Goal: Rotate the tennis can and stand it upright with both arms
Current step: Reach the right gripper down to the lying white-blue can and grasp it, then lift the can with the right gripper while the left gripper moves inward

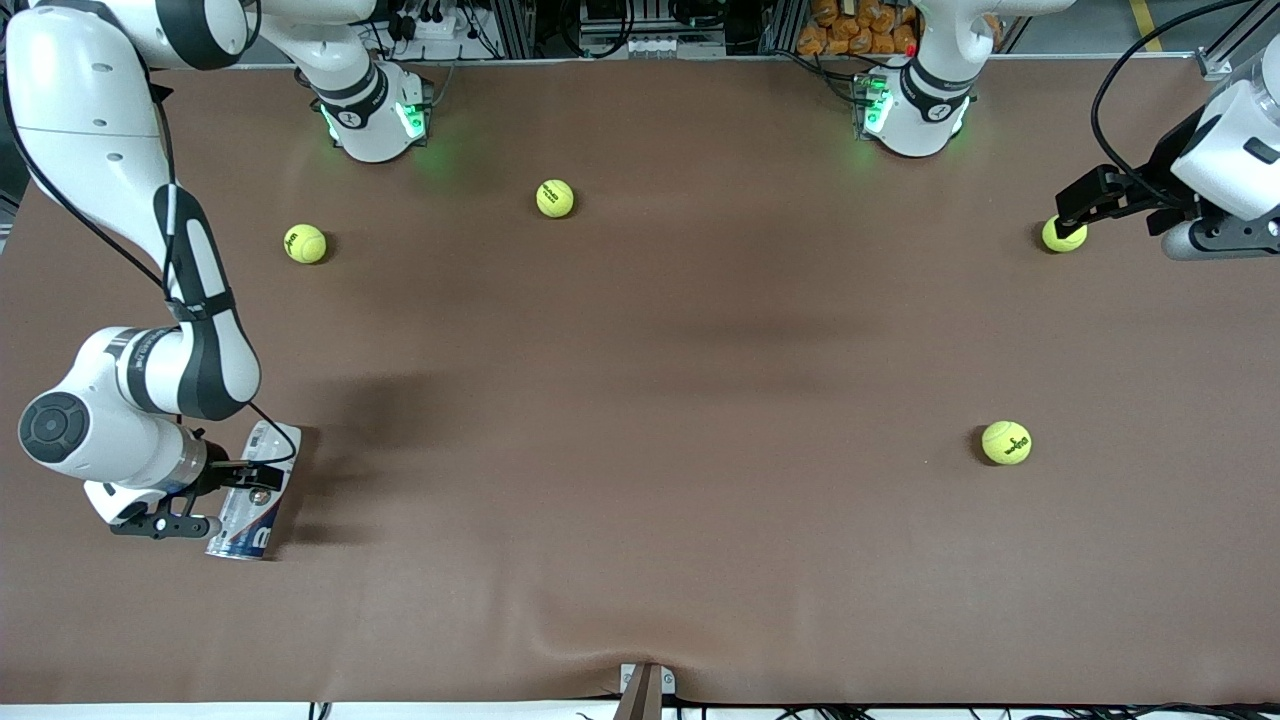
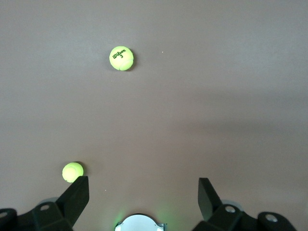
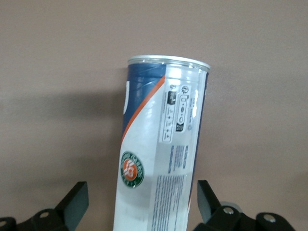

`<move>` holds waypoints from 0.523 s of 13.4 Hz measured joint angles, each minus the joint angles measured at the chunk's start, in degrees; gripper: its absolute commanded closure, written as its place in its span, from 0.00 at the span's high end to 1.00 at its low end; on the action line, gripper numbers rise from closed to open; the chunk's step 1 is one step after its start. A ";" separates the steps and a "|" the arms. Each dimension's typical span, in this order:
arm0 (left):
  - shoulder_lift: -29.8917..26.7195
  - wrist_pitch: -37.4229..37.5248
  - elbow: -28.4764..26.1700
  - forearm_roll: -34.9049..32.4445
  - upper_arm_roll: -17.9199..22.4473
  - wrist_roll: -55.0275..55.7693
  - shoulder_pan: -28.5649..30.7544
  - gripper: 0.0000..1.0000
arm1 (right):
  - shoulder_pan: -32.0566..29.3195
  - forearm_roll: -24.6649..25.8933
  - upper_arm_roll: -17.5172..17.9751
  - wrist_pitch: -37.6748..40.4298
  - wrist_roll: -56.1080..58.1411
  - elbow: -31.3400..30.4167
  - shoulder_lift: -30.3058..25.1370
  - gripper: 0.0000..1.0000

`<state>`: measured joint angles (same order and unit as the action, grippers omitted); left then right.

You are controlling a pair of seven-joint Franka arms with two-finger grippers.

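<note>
Front view, tennis can: lying on its side on the brown table cover, the tennis can is the thing nearest the front camera, at the right arm's end of the table, its long axis running roughly toward and away from that camera.
Front view, right gripper: the right gripper is down at the can's middle, reaching in from the table edge, one finger across the top of the label.
Front view, left gripper: the left gripper waits at the left arm's end of the table, high over a tennis ball that its fingertip partly covers.
Front view, other balls: one ball lies toward the left arm's end, nearer the camera; two more lie up near the right arm's base, well apart from the can.
Front view, obstructions: open cloth lies around the can; every ball lies well apart from it.
Left wrist view, jaws: spread wide with nothing between them; one fingertip shows just beside a ball far below, and a second ball lies farther off.
Right wrist view, jaws: open, one finger on each side of the can, with a gap showing on both sides, so not clamped.
Right wrist view, can: white and dark-blue label with an orange stripe and a round green-and-red badge, silvery rim at the end farthest from the gripper.
</note>
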<state>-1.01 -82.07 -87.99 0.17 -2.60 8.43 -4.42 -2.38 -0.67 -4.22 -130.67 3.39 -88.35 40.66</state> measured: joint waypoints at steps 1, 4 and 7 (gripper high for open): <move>0.13 -0.15 0.00 0.06 0.01 0.00 0.05 1.00 | -0.16 0.00 -0.01 -0.59 0.00 0.00 0.73 1.00; 1.20 -1.14 -0.01 0.08 0.02 0.00 0.07 1.00 | -0.64 -0.06 -0.03 -1.91 -0.02 0.02 2.75 1.00; 3.53 -3.28 -0.03 2.08 0.02 0.00 0.06 1.00 | -0.99 -0.07 -0.03 -2.93 -0.05 0.02 3.99 1.00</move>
<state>2.52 -85.35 -88.01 2.25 -2.58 8.43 -4.35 -3.37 -0.75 -4.25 -133.61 3.34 -88.33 44.65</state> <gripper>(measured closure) 0.000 0.000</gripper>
